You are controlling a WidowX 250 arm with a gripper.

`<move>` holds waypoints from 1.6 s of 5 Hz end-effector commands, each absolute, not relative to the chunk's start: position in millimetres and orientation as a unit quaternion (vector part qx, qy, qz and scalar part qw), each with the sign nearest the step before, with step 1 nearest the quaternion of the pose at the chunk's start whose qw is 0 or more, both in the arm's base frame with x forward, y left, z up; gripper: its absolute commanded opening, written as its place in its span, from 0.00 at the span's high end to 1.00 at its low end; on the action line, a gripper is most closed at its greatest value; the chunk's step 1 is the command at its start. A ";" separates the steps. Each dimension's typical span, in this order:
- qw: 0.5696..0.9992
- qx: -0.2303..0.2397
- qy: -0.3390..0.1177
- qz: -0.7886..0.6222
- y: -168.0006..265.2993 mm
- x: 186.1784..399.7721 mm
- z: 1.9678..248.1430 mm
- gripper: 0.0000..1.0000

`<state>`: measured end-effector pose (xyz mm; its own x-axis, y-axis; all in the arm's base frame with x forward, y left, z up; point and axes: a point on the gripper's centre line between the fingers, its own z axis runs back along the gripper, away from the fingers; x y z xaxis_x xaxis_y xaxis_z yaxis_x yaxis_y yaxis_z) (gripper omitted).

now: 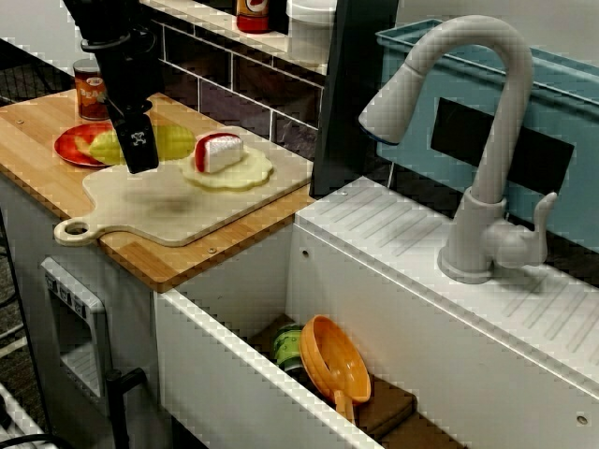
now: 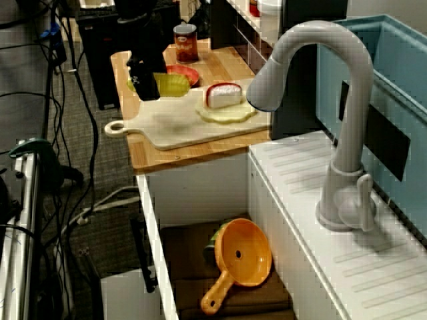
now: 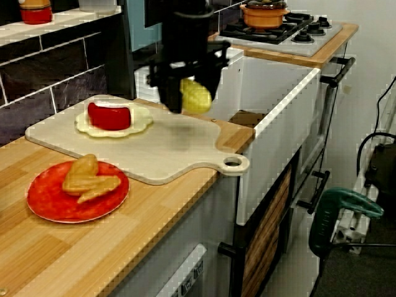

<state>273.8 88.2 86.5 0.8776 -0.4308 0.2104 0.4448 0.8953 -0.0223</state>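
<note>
The pincer (image 1: 140, 159) hangs black and upright over the board (image 1: 178, 215), on the side towards the red plate (image 1: 67, 148). It's got something! A yellow piece (image 1: 173, 142) is clamped between partly open fingers. In the view across the sink, the piece pokes out on both sides of the front finger. From the table's end, the yellow piece sits low in the pincer and is lifted clear of the board, with a soft shadow on the wood below it. I can't tell from any view exactly what the piece is.

Further along the board lies a pale disc (image 1: 248, 173) with a red-and-white chunk (image 1: 218, 152) resting on top, well apart from the pincer. The board lies flat on the table (image 1: 37, 131), and its ring handle (image 1: 70, 230) points out past the table's front edge. The plate sits on the table just beside the board. In the view from the table's end, it carries two golden pastry-like bits (image 3: 90, 179). Behind the plate stands a can (image 1: 90, 89).

Next door, the sink (image 1: 225, 374) holds an orange strainer (image 1: 332, 360) leaning over a green thing (image 1: 288, 344). The grey tap (image 1: 487, 159) arches above the sink's ribbed ledge. In the view from the table's end, an orange pot (image 3: 265, 13) sits on the stove at the far end.
</note>
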 end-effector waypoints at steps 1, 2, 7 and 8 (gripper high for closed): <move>0.960 -0.034 -0.133 -0.244 35.0 261.0 103.0 1.00; 0.961 -0.042 -0.131 -0.239 13.5 252.5 95.6 1.00; 0.975 -0.051 -0.150 -0.154 -41.4 313.1 80.7 1.00; 0.980 -0.063 -0.129 -0.135 -40.9 331.6 79.5 0.07</move>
<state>320.6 -44.8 66.5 0.9384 -0.2610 0.2266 0.2882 0.9527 -0.0963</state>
